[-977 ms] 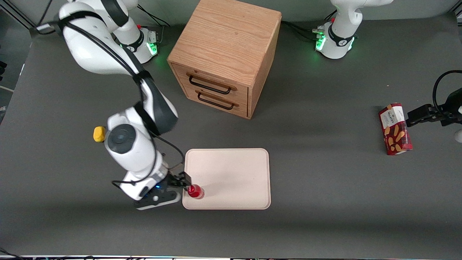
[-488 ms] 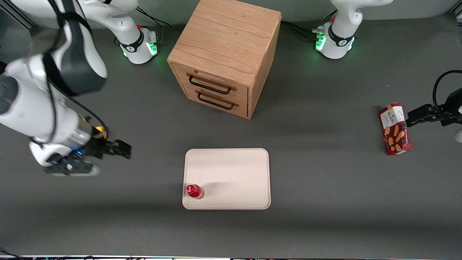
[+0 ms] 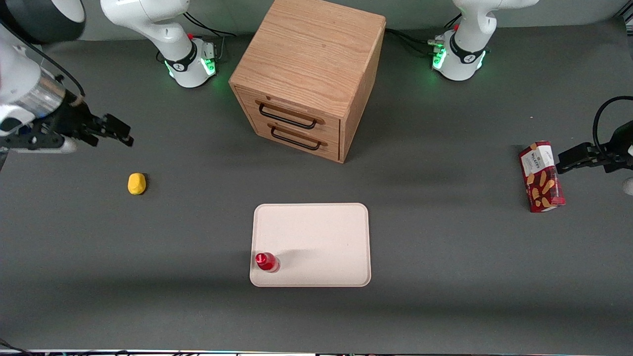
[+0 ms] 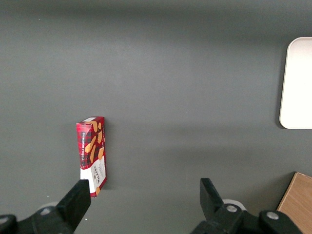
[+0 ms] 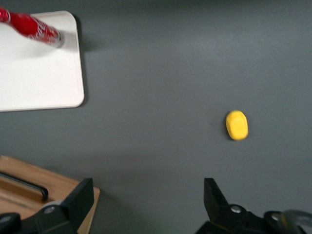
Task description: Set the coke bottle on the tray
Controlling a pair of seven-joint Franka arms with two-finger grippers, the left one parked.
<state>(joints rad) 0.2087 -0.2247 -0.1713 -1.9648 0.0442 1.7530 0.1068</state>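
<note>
The coke bottle (image 3: 267, 262), small and bright red with a red cap, stands upright on the pale beige tray (image 3: 316, 237), in the tray's corner nearest the front camera on the working arm's side. It also shows in the right wrist view as the coke bottle (image 5: 34, 27) on the tray (image 5: 39, 73). My gripper (image 3: 117, 131) is open and holds nothing. It hangs high over the table at the working arm's end, well away from the tray and farther from the front camera than the yellow lump.
A small yellow lump (image 3: 136, 183) lies on the table toward the working arm's end, seen too as the lump (image 5: 237, 125). A wooden two-drawer cabinet (image 3: 309, 79) stands farther from the camera than the tray. A dark red snack box (image 3: 541, 176) lies toward the parked arm's end.
My gripper has let go of the coke bottle, which stays on the tray. The arm has pulled back and risen toward the working arm's end, uncovering the yellow lump.
</note>
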